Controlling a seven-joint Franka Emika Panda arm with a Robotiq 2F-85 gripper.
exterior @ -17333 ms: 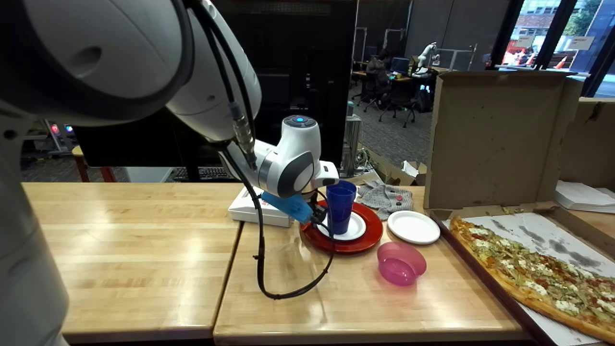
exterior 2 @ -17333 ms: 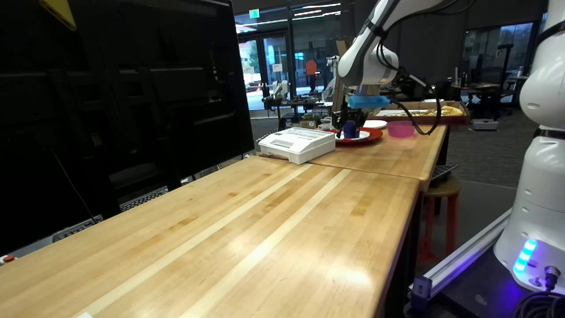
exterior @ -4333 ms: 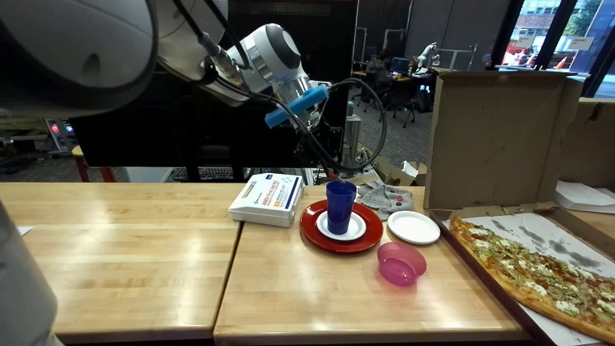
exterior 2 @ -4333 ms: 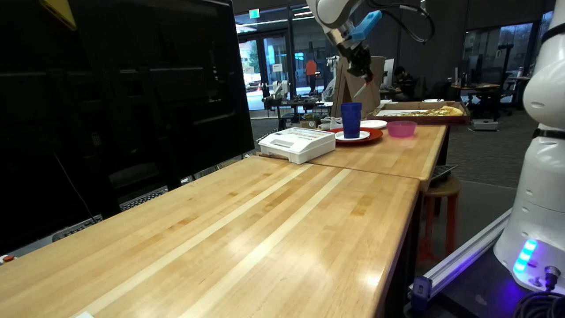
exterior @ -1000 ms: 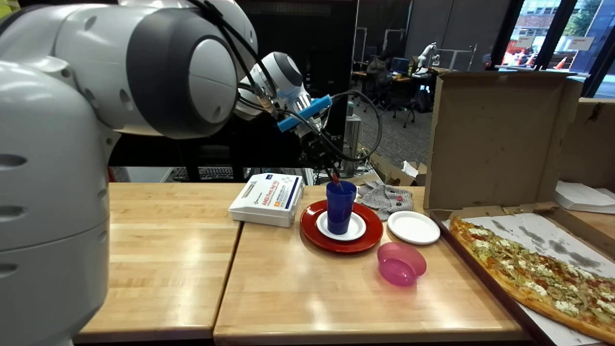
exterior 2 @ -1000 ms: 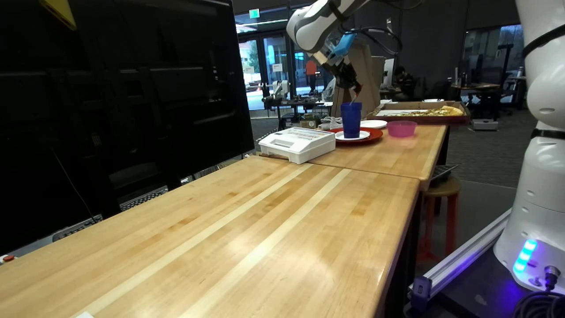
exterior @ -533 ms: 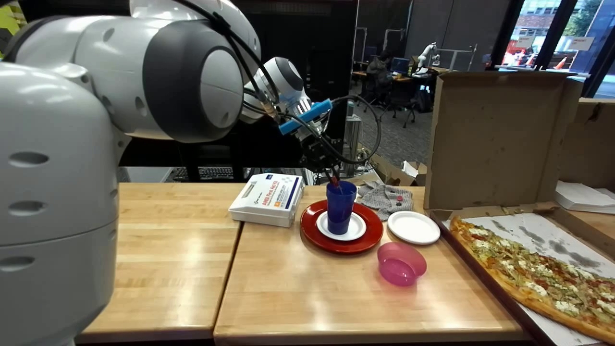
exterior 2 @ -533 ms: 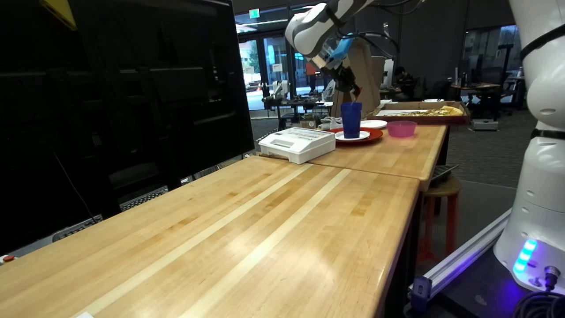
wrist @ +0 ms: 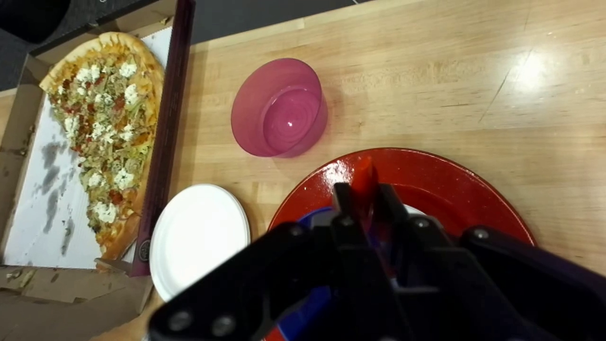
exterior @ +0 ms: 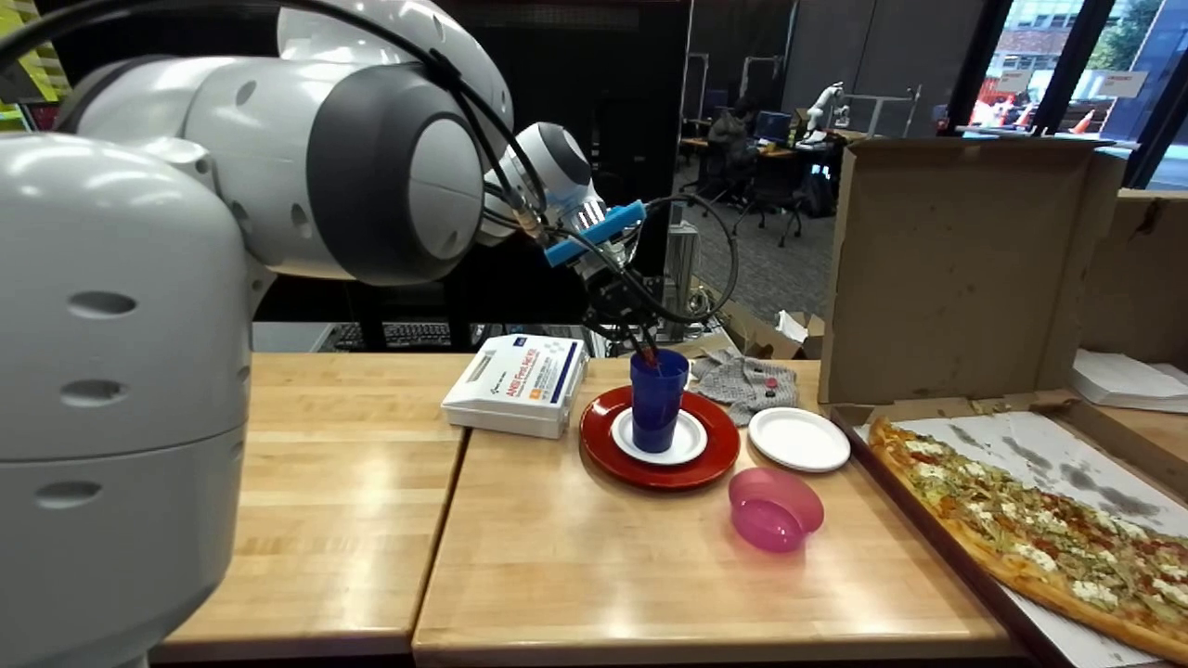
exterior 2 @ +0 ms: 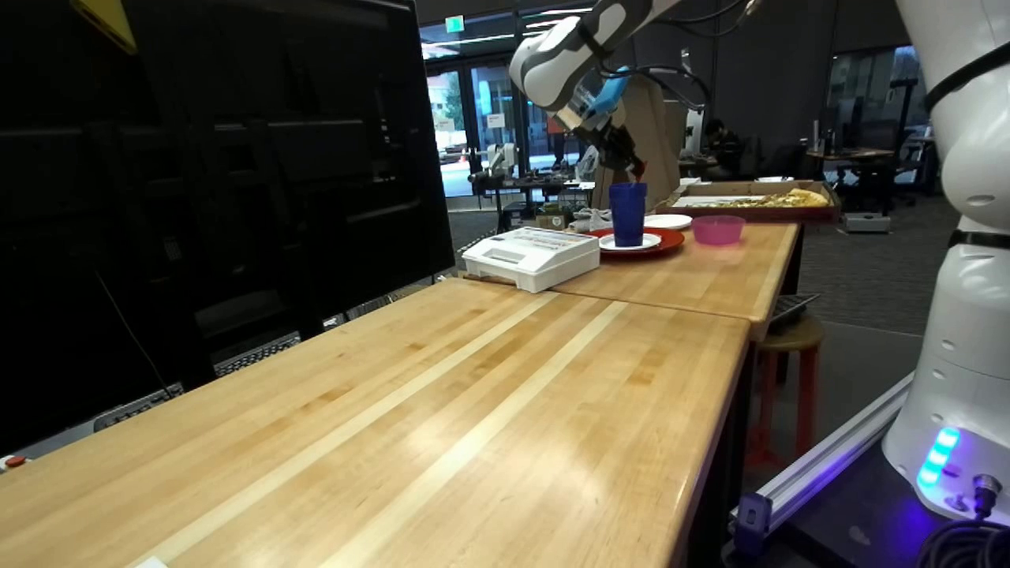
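Wrist view, gripper: fingertips together, clamped on a red-ended utensil; the red end juts past them.
In an exterior view, blue cup: upright on its white plate, plain here, mostly hidden in the wrist view; the utensil's pale tip reaches steeply down into its mouth.
In an exterior view, robot base: blue lights seen only here; the utensil's long axis slants, red end up.
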